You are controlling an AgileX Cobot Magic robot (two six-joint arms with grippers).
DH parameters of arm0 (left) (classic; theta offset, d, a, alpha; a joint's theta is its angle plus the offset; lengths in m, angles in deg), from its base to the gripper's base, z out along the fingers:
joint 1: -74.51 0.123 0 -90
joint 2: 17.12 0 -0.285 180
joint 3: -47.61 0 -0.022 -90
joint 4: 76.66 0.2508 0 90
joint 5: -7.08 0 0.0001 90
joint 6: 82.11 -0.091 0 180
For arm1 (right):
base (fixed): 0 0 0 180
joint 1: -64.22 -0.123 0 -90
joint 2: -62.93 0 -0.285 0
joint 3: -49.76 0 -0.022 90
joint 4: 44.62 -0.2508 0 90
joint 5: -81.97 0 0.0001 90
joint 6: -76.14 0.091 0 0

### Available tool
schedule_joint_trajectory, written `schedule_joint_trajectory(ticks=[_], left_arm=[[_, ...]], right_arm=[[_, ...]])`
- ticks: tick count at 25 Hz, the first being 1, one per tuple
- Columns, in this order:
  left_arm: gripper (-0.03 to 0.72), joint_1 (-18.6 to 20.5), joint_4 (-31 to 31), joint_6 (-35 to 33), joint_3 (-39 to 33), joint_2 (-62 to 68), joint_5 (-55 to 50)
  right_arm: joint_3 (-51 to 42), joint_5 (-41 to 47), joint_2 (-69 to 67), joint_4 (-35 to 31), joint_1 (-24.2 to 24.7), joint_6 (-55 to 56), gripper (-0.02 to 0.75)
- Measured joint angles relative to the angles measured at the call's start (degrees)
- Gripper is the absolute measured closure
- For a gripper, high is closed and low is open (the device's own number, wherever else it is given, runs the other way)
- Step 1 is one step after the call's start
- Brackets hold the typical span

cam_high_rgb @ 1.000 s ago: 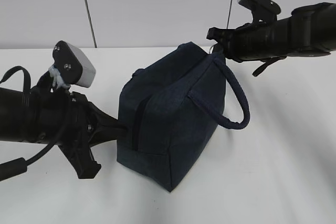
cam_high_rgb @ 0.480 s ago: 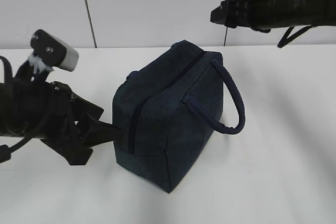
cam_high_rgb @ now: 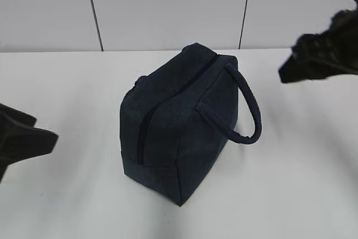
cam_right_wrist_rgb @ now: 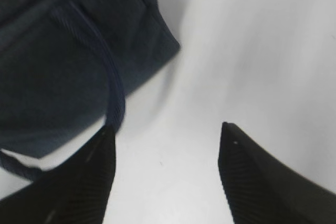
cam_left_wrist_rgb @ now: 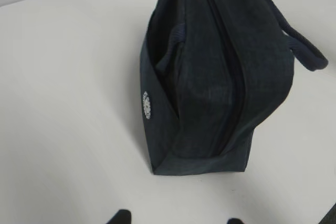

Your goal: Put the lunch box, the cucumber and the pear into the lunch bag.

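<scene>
The dark navy lunch bag (cam_high_rgb: 184, 121) stands on the white table with its zipper line running shut along the top and down the near end. One looped handle (cam_high_rgb: 249, 110) hangs over its right side. It also shows in the left wrist view (cam_left_wrist_rgb: 220, 72) and in the right wrist view (cam_right_wrist_rgb: 52, 61). My left gripper (cam_left_wrist_rgb: 177, 219) is open and empty, a short way back from the bag's near end. My right gripper (cam_right_wrist_rgb: 165, 132) is open and empty over bare table, with its left finger beside the handle (cam_right_wrist_rgb: 113, 87). The lunch box, cucumber and pear are out of view.
In the exterior view the left arm (cam_high_rgb: 25, 138) sits at the left edge and the right arm (cam_high_rgb: 324, 54) at the upper right, both apart from the bag. A white tiled wall (cam_high_rgb: 168, 4) stands behind the table. A small white logo (cam_left_wrist_rgb: 147, 104) marks the bag's side.
Both arms have drawn back from the bag: the left one out to the left edge, the right one up and off to the right. The bag has settled and shifted slightly.
</scene>
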Motion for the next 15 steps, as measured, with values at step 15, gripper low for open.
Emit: schedule_joint_trajectory(ticks=[15], left_arm=[[0.358, 0.0, 22.0, 23.0, 0.0, -35.0, -28.3]], right_arm=[[-18.2, 22.3, 40.7, 14.0, 0.0, 8.6, 0.288]])
